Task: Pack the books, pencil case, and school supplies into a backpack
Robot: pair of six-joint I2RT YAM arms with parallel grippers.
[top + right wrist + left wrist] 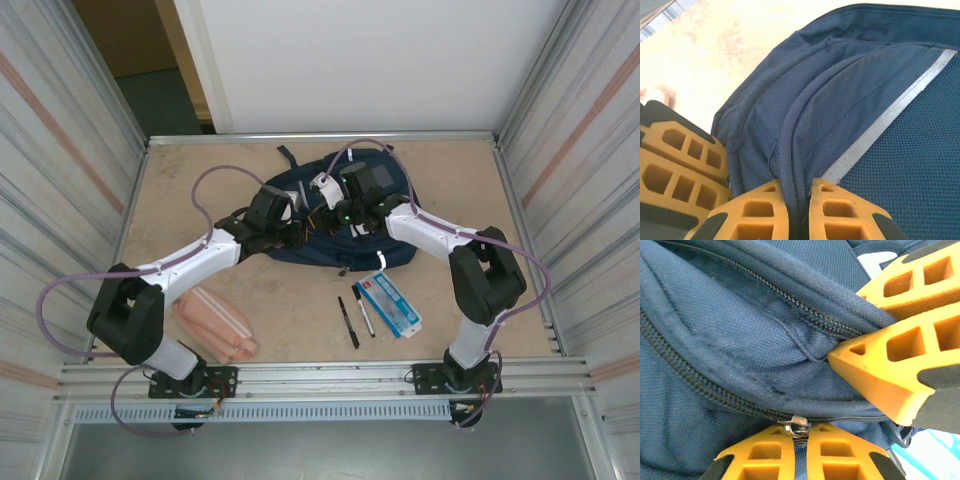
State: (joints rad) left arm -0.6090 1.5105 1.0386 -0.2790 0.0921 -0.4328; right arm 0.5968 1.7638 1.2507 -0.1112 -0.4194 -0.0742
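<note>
Pinching a fold of the backpack (pixel 900 165), the right tool (pixel 799 192) is clamped narrow; just beside it, the left tool (pixel 799 437) is closed on the zipper pull (pixel 796 422).

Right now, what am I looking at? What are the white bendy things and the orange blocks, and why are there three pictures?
The white bendy things are two robot arms bolted to a table. One picture looks down from above. The other two come from small cameras on each wrist, so the orange blocks are the arms' own fingers. On the table lie a blue backpack, a pink pencil case, a black pen, a white pen and a blue-and-white box. The left gripper is closed on the backpack's zipper pull. The right gripper pinches a fold of backpack cloth.
</note>
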